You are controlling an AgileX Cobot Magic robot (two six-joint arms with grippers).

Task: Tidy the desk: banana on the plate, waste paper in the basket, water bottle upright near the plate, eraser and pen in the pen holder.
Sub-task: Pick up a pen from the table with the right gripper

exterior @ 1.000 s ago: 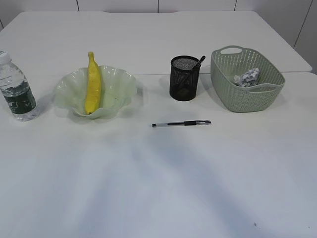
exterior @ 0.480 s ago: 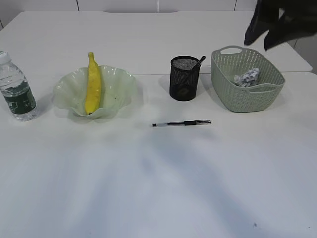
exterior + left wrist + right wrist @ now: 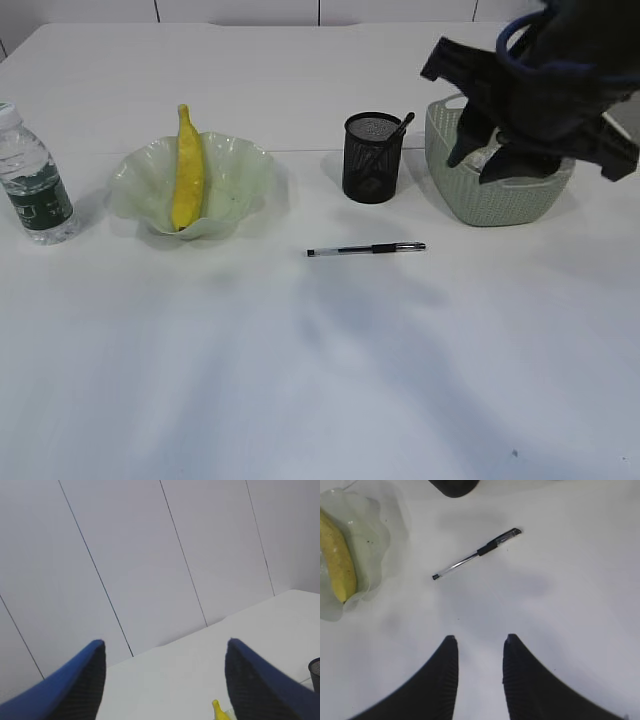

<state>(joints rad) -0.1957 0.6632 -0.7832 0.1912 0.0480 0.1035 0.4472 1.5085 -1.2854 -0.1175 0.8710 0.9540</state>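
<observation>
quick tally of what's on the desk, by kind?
Containers: 3 – plate, pen holder, basket
Pens: 2 – pen on the desk, pen in the holder
Food: 1 – banana
Bottles: 1 – water bottle
Total: 7
The arm hides the inside of the basket.

Right gripper (image 3: 479, 642) is seen above bare desk (image 3: 560, 605), jaws partly apart, nothing held. Pen (image 3: 477, 553) is laid flat and diagonal ahead of the fingertips, well apart. Banana (image 3: 339, 562) is seated in plate (image 3: 375, 525) at left edge. Pen holder (image 3: 454, 486) is cropped at top.
</observation>
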